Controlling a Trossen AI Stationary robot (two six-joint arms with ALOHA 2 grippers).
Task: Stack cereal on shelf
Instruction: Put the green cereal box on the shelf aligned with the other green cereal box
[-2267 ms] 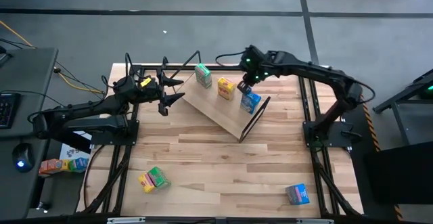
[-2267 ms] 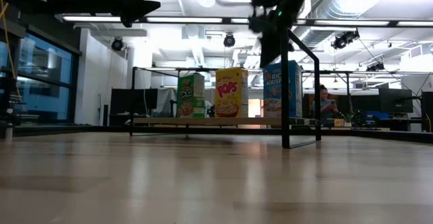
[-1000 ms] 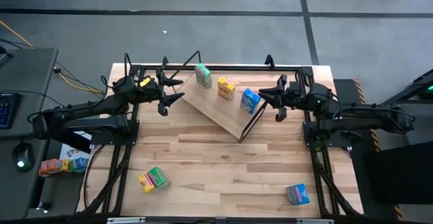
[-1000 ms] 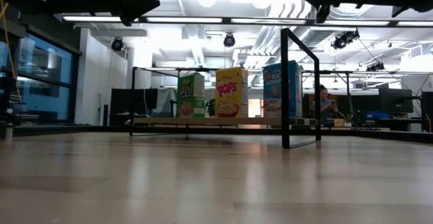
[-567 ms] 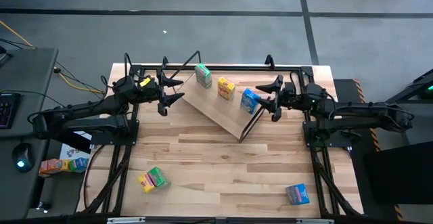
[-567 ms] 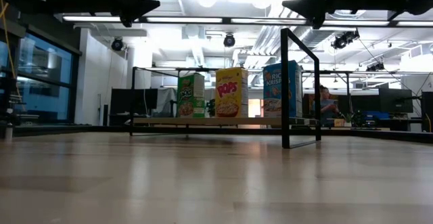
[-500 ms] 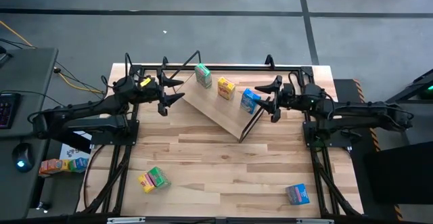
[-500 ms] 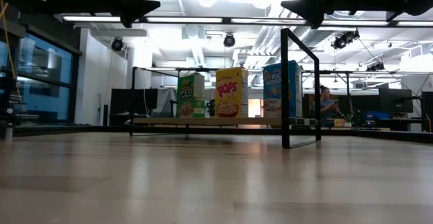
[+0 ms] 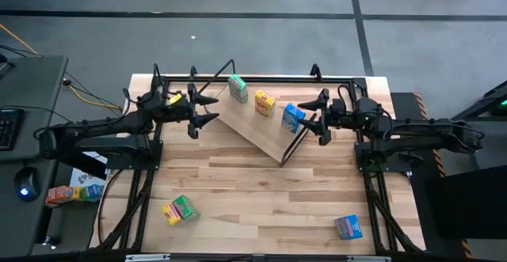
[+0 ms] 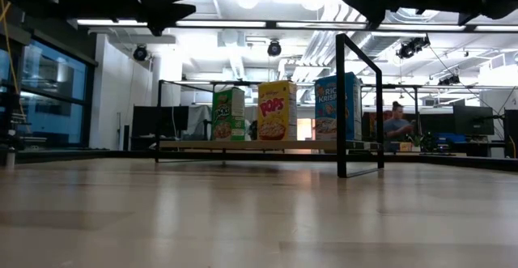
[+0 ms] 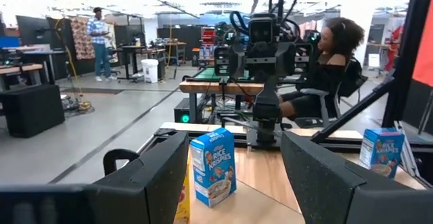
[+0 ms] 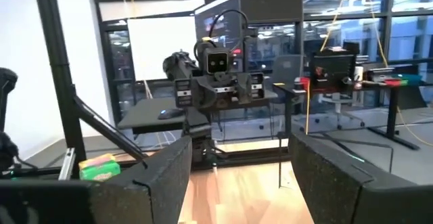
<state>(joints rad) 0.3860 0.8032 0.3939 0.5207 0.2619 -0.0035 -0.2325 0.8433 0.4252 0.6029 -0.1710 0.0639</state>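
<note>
Left claw [image 9: 207, 108] spread wide and empty, hovering just off the shelf's [image 9: 252, 131] left end. On the shelf: green box [image 9: 237, 88], yellow box [image 9: 264, 102], blue box [image 9: 292, 117], all upright, so I'd call it half done. Right claw [image 9: 314, 115] wide too, beside the blue box. Left on the bench [image 9: 253, 199]: a yellow-and-green pair [image 9: 180, 210] and a blue one [image 9: 348, 227].
</note>
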